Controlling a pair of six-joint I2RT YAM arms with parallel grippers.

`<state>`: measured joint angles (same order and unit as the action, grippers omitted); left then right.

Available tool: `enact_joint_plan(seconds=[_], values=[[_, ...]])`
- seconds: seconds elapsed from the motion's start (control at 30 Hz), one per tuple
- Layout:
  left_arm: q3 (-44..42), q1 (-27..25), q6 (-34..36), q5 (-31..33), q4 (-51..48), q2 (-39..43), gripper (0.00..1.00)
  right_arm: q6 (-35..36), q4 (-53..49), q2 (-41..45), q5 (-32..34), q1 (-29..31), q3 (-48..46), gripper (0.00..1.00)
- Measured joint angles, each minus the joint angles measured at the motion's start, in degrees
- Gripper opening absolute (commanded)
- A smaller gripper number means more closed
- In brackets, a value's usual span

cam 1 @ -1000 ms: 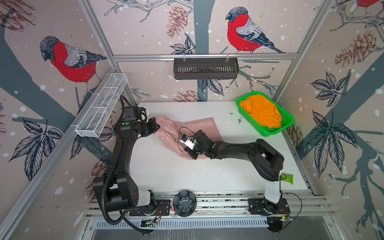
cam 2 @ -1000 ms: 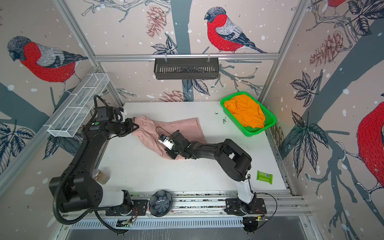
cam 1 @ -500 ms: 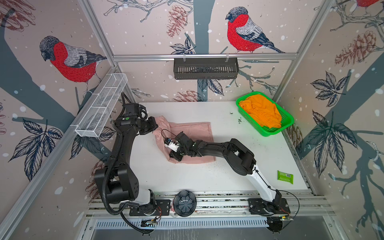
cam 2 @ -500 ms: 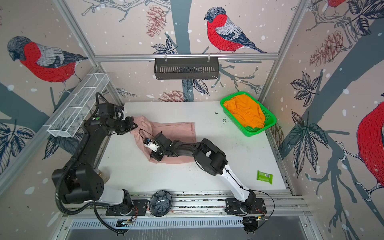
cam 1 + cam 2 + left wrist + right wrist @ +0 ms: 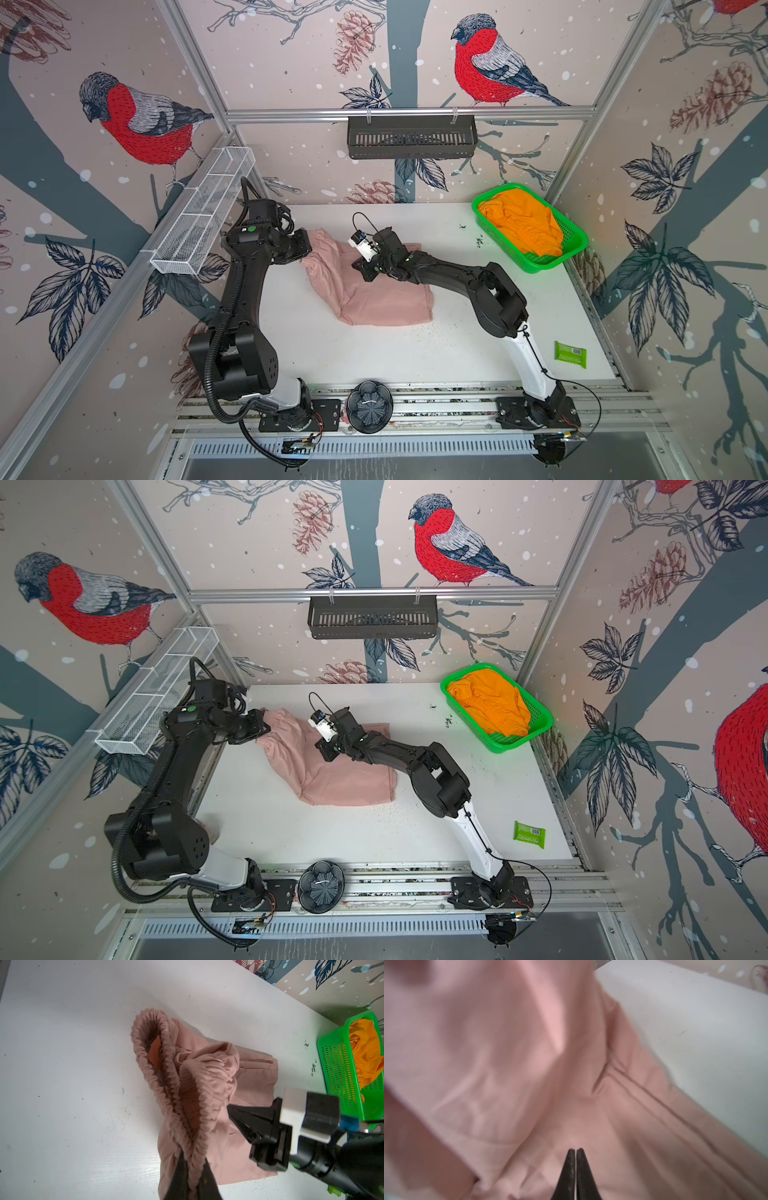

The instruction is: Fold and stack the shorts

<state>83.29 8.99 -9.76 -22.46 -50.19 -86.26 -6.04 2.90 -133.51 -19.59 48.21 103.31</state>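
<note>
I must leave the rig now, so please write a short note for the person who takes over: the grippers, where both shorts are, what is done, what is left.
Left gripper: shut on the gathered waistband of the pink shorts.
Right gripper: shut, tips over the pink cloth; no cloth seen between them.
Pink shorts: rumpled on the table, not neatly folded.
Orange shorts: crumpled in the green basket, far right corner.
Done: nothing folded or stacked yet.
Left: fold the pink, take out and fold the orange, stack both.
</note>
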Motion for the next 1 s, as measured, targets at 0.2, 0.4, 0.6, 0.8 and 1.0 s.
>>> enact_joint_plan(seconds=[0.2,0.4,0.6,0.8,1.0], values=[[0.52,0.00,1.14,-0.68,-0.07,0.22,0.00,-2.73,-0.31,-11.85,0.13,0.00,14.93,0.03],[0.74,0.00,1.46,-0.87,-0.13,1.46,0.00,-5.97,-1.95,-22.58,0.39,-0.22,28.98,0.14],[0.42,0.00,1.81,0.57,0.04,2.23,0.00,-5.18,-4.70,-20.68,-0.20,-1.05,26.62,0.22],[0.33,0.00,1.79,0.55,0.61,2.25,0.00,0.83,-6.54,-5.01,-1.88,-2.58,6.27,0.26],[2.49,0.00,1.79,1.25,0.66,1.62,0.00,8.22,-6.80,8.85,-4.07,2.21,-7.98,0.17]])
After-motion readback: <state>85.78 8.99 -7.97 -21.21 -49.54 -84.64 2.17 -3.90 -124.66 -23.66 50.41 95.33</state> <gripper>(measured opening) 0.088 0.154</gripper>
